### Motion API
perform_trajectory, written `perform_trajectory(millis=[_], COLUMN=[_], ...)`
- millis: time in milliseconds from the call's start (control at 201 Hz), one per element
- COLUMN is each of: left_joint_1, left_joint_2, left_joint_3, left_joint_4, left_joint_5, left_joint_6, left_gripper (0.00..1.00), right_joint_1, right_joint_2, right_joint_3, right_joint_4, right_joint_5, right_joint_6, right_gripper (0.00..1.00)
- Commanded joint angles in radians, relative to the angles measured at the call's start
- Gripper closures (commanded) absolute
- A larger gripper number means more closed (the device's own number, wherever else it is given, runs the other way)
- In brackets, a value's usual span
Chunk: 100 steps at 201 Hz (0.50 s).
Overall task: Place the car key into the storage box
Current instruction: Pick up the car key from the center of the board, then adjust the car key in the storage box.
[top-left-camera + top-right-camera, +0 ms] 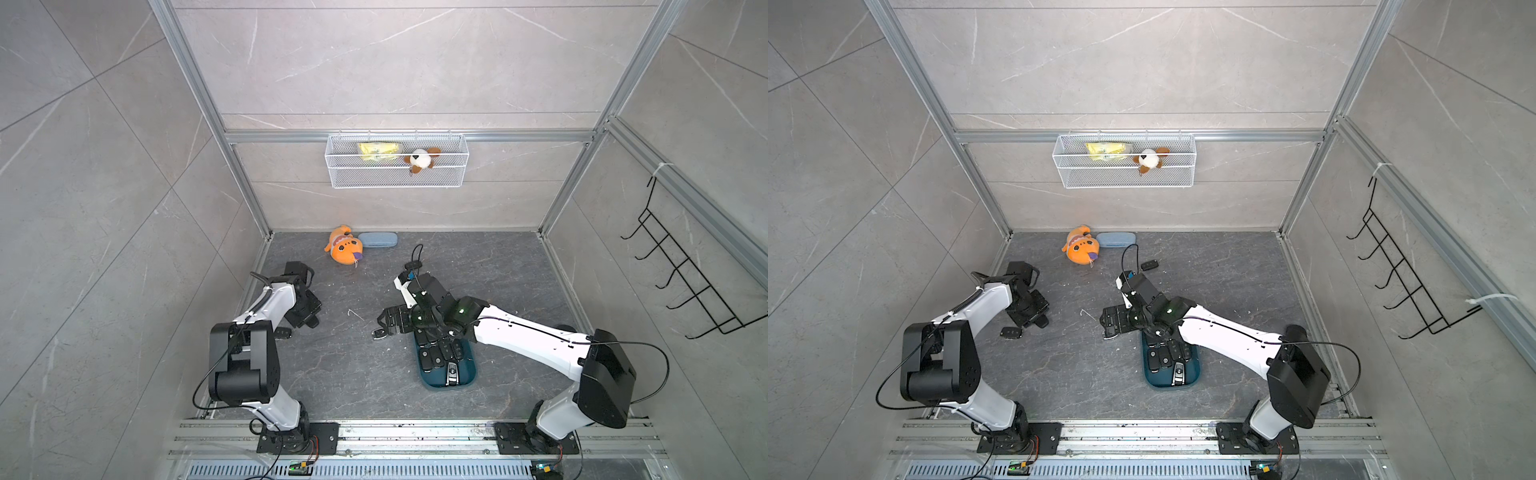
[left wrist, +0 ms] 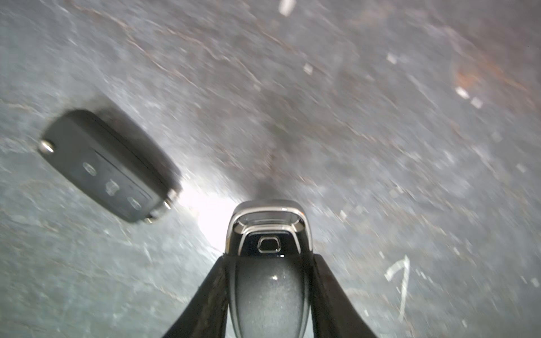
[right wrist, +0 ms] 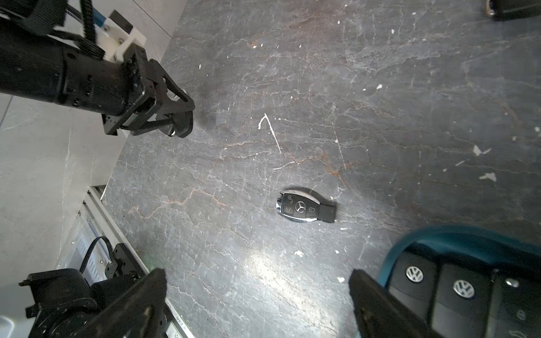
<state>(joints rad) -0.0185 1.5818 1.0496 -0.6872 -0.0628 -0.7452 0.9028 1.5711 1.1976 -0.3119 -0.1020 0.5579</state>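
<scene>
- The storage box [image 1: 464, 376] sits nearest, right of centre on the tabletop [image 1: 332, 374]. It already holds several black key fobs in rows, with a silver-trimmed one at its near end.
- The right arm's wrist hangs over the far end of the box and hides that part in both top views.
- The right claw [image 3: 257, 273] reaches left from there. Its jaws are spread wide and nothing is between them.
- A Mercedes key [image 3: 306, 209] lies flat on the tabletop just left of the box's far corner, below the right claw and touching neither finger.
- Well to the left, the left claw [image 2: 268, 257] is closed down on the car key [image 2: 268, 234], a glossy black fob with chrome trim. The fingers [image 2: 216, 281] press its two long sides, and its chrome end sticks out past the tips.
- The car key is well apart from the box, with bare tabletop, the Mercedes key and the right claw between them.
- A black flip key fob [image 2: 108, 166] lies loose just beside the left claw, on its near side.
- Farther back, right of centre, another key fob [image 1: 1149, 264] lies alone.
- Against the far wall, an orange plush toy [image 1: 344, 246] touches a pale blue case [image 1: 377, 240].
- A white wire basket [image 1: 397, 178] hangs on the far wall, holding a yellow packet [image 1: 380, 151] and a brown-and-white plush [image 1: 422, 158].
- A black hook rack [image 1: 685, 270] hangs on the right wall.
</scene>
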Motion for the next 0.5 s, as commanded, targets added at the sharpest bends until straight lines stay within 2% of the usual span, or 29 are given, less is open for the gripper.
perform_trajectory(millis=[0,264,493], left_joint_1=[-0.065,-0.295,-0.500], left_joint_2=[-0.072,-0.156,-0.165], left_joint_3=[-0.020,-0.016,0.044], left_joint_4=[-0.063,-0.110,-0.157], left_joint_5=[0.024,0.006,-0.010], left_joint_6=[-0.056,-0.158,-0.218], left_gripper=[0.65,0.65,0.66], right_joint_1=[-0.002,-0.002,0.000], right_joint_2=[-0.054,-0.151,-0.251], right_joint_3=[-0.033,-0.113,-0.193], right_joint_4=[0.020,0.000,-0.047], right_joint_5=[-0.007,0.023,0.060], right_joint_6=[0.022,0.043,0.065], right_gripper=[0.01,0.01,0.01])
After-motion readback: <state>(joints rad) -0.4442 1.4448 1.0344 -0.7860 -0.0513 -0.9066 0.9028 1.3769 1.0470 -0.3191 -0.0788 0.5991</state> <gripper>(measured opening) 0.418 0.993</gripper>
